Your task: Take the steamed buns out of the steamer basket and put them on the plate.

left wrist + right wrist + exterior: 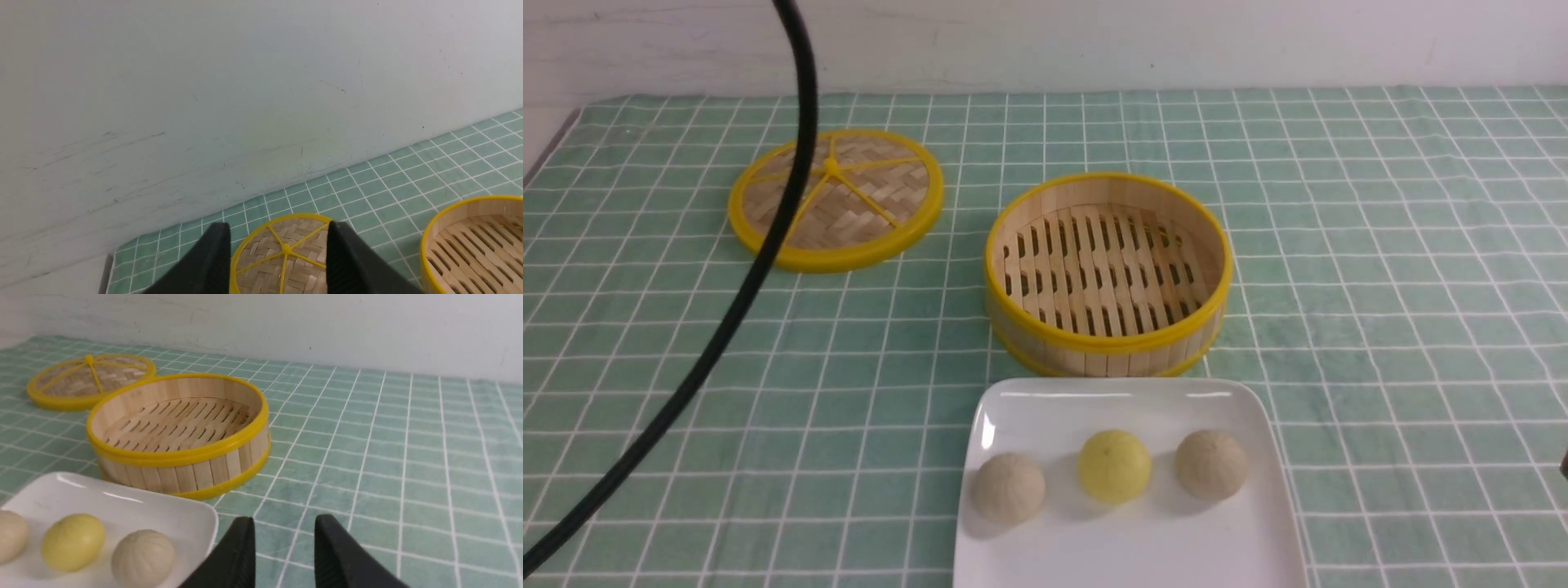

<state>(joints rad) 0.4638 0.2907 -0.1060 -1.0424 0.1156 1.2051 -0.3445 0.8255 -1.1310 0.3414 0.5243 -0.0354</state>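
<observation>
I see the steamed buns [1114, 465] in a row on the glossy white plate [1111, 394]: round and faintly dimpled, a yellow one between two cream ones. Just behind stands the bamboo steamer basket [1107, 347], with its slatted wall and yellow rims. The woven lid [866, 196] lies flat to its left on the green checked cloth [1380, 286]; a black cable [768, 245] crosses in front of it. My left gripper [277, 226] gapes wide and empty. My right gripper [284, 519] stands parted and empty beside the plate.
</observation>
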